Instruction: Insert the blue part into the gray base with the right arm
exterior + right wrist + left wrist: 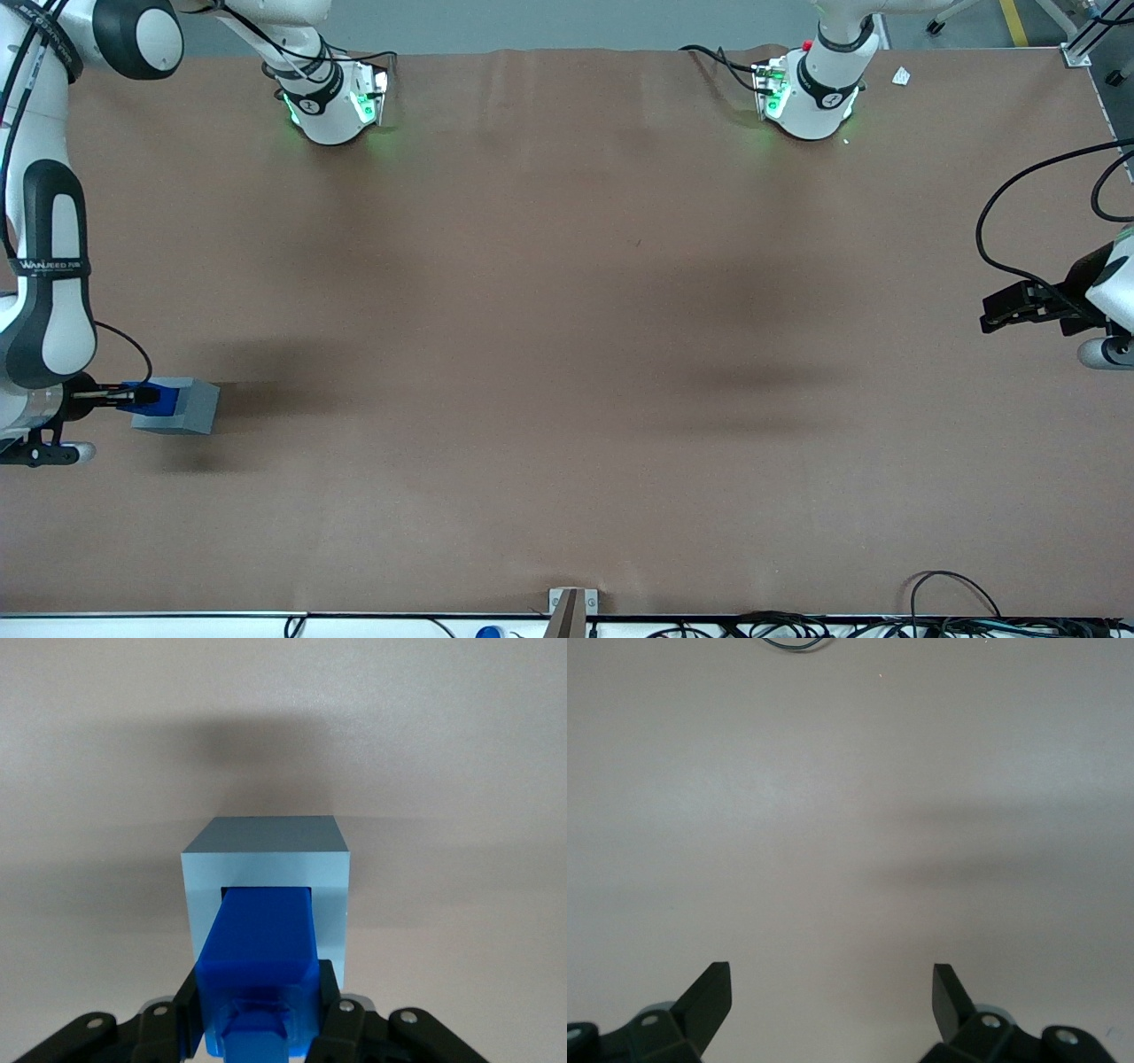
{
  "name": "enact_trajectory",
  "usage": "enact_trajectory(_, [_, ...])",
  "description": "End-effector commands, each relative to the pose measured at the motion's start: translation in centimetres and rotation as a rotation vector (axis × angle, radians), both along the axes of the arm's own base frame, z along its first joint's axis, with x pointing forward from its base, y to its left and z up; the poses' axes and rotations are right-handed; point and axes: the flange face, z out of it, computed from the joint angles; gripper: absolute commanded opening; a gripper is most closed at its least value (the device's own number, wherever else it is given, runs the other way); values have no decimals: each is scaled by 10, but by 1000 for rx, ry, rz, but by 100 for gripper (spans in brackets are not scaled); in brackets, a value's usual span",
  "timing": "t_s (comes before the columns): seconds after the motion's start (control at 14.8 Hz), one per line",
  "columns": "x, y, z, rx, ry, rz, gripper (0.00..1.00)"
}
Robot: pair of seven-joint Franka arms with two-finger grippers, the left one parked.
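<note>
The gripper [257, 1014] at the working arm's end of the table is clamped on the blue part [259, 943], whose leading end sits within the recess of the gray base [264, 870]. Insertion appears complete: only release remains outstanding.

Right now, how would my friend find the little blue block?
Start at the brown table and go to the working arm's end, where a light-gray square plastic block sits. The small bright-blue plastic block pokes into the gray one's recess, gripped by the arm's black two-finger hand. It is the only bright-blue thing there.
</note>
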Motion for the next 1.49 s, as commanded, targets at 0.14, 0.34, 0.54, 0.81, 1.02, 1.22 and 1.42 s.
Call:
enact_trajectory(0.14, [5,-1,-3,-4,-10,20,0])
enact_trajectory(0.34, [5,-2,-9,-3,-12,20,34])
enact_trajectory(0.54, [5,1,-11,6,-11,7,100])
enact_trajectory(0.81, [5,3,-3,8,-14,13,100])
enact_trajectory(1.02, [3,25,30,19,10,34,100])
enact_trajectory(1.22, [0,50,102,27,-55,41,100])
enact_trajectory(1.42, [-17,76,183,102,-125,43,100])
